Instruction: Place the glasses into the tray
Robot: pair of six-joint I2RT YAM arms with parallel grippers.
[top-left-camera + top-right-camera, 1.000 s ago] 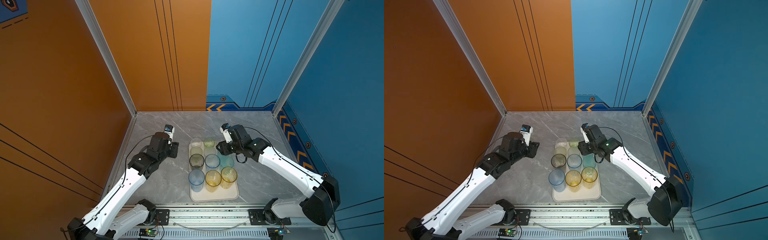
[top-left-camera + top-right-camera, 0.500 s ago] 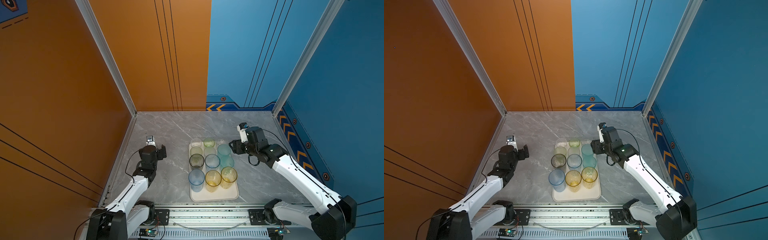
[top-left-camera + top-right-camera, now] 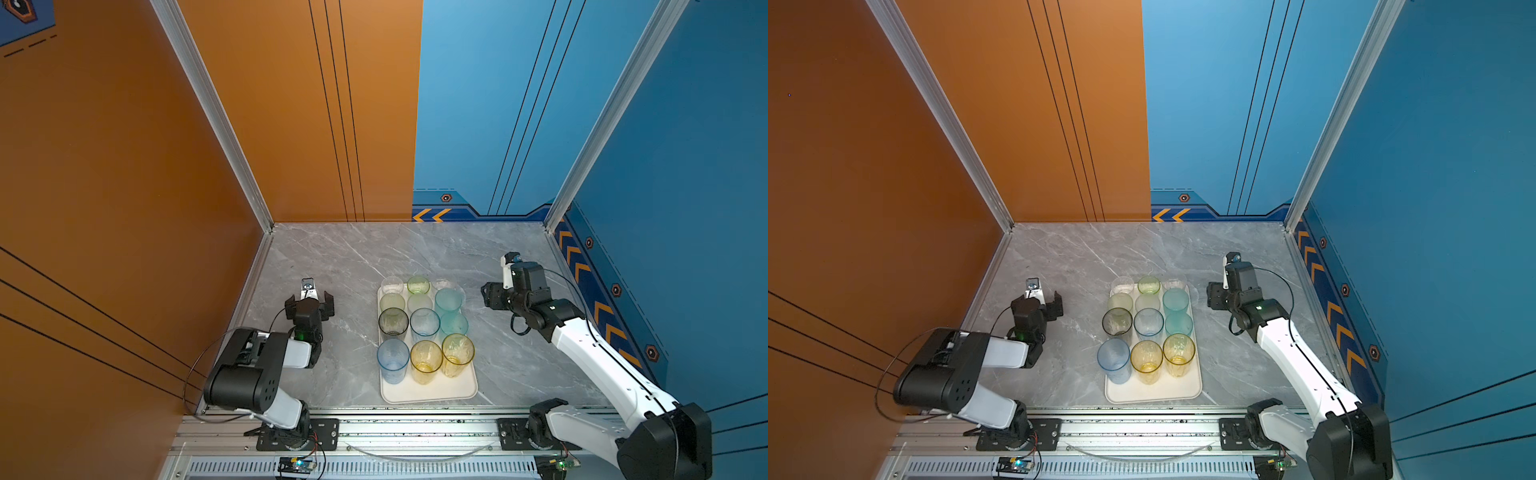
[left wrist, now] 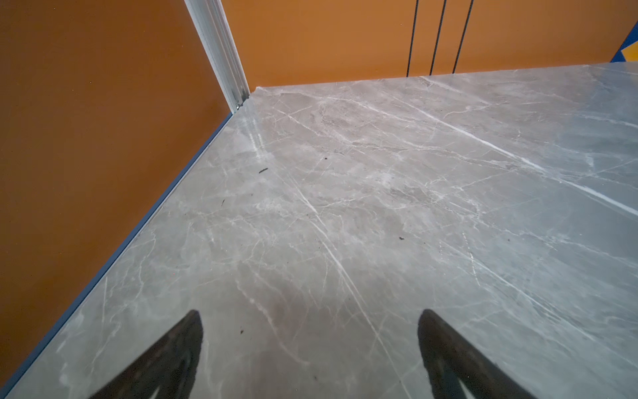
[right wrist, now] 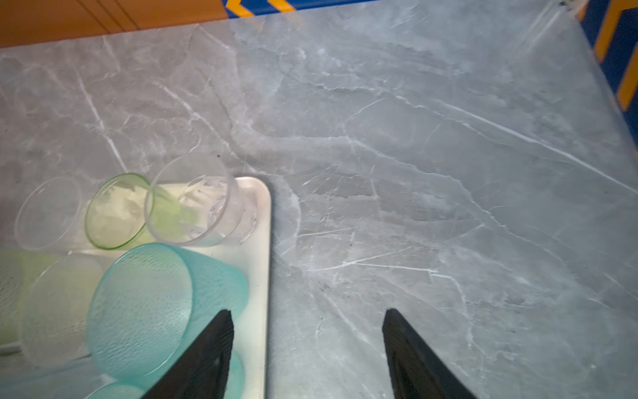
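My left fingers [image 4: 179,352] are spread wide with nothing in them, low over the counter [image 4: 379,193] near the orange wall [image 4: 103,103]. My right fingers [image 5: 207,352] are apart and empty too, just beside the tray's [image 3: 428,392] far corner. The glasses [image 3: 424,322] stand packed in rows inside it, mid-counter.

Grey marble tabletop [image 3: 353,257], orange wall [image 3: 124,166]
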